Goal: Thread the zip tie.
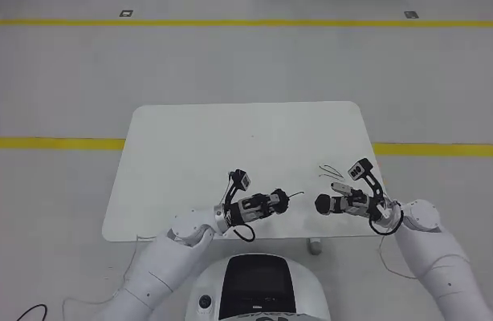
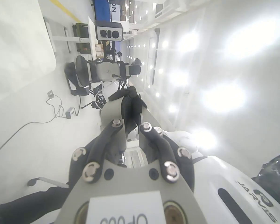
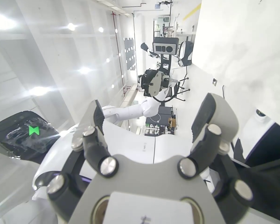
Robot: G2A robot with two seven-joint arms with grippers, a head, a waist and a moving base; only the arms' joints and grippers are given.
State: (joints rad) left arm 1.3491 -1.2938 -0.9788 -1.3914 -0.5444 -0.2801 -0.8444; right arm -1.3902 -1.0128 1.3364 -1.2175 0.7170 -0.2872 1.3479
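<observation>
- Black and hair-thin, the zip tie [image 1: 295, 193] juts from the left gripper [image 1: 285, 200], whose fingers are pressed together on it; I judge the pickup done.
- Its free end points toward 3 o'clock, across a small gap to the right gripper [image 1: 319, 204], which faces it above the near edge of the table [image 1: 230, 136].
- The right gripper's fingers stand wide apart with nothing between them.
- Threading looks not yet begun: no loop shows, and the tie is too fine to tell head from tail.
- What is left, by my reading, is for the right gripper to take the free end and feed it through the head, a fiddly job with so slim and springy a strip.
- More thin strands [image 1: 331, 170], curved and wiry, lie loose on the table at about 12 o'clock from the right gripper, probably spare ties.
- Ribbed dark rubber pads [image 3: 98, 115] line the grey tips of black fingers joined by shiny metal pins.
- The tabletop is a smooth matte white slab with rounded corners.
</observation>
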